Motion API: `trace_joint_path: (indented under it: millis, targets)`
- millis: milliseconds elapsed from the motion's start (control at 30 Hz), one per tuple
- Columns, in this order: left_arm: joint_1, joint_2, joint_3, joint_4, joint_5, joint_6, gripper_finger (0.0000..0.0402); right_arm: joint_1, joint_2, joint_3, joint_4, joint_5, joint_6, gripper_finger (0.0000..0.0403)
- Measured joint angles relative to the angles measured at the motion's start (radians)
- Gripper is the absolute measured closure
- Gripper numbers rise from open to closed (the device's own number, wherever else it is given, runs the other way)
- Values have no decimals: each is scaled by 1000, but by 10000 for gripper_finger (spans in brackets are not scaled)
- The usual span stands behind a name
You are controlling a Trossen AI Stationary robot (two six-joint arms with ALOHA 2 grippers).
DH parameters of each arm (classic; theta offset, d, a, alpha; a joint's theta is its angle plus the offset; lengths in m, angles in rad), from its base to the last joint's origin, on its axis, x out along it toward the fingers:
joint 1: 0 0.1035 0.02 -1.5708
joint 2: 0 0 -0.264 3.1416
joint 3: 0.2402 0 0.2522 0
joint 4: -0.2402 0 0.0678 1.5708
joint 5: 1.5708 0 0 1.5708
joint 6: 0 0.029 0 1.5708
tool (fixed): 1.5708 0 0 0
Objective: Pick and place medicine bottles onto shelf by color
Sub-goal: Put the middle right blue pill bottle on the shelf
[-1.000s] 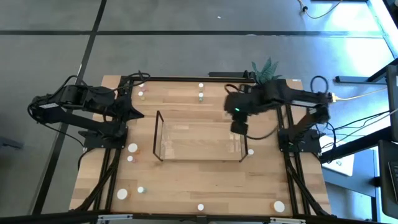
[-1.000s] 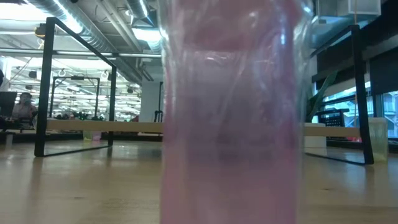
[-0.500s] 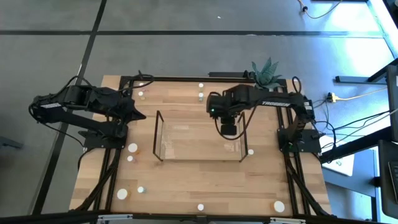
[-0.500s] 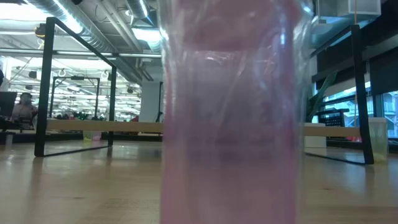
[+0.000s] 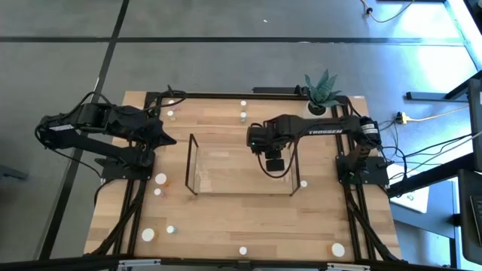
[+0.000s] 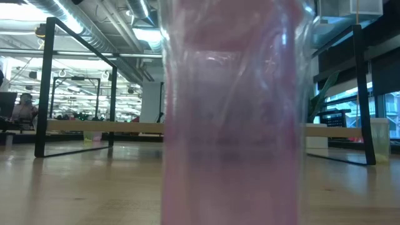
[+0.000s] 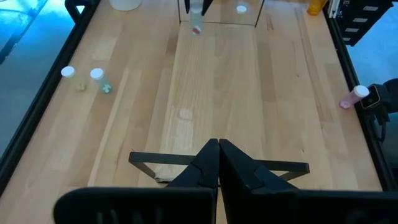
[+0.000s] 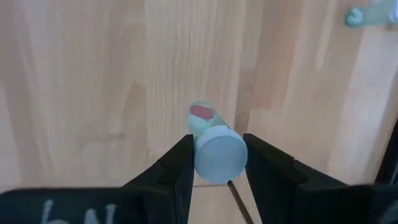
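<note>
White lettering "TROSSEN" runs along the right arm [image 5: 316, 129], above the shelf [image 5: 239, 165]. The partial marks seen in the right wrist view are illegible.

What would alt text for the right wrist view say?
The right gripper holds a small bottle with a white cap between its two dark fingers, above light wooden boards. The bottle's clear body shows a pinkish-red patch, and a pale green object sits at the picture's edge.

Right pincer [image 5: 276, 162] over the shelf [image 5: 193, 162] interior, bottle [image 8: 216, 149] between its fingers; left pincer [image 5: 167, 139] beside shelf, over counter [image 5: 226, 218]; loose bottles [image 5: 160, 179] beyond.
</note>
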Motion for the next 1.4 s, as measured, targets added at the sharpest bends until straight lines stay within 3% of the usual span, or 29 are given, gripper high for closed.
trace_joint_path:
  millis: [533,1400]
  targets:
    - [0,0,0,0,0,0,401,-11,-1,-166,127,-33,41,270]
    - [0,0,0,0,0,-3,401,-15,13,-169,138,-6,69,270]
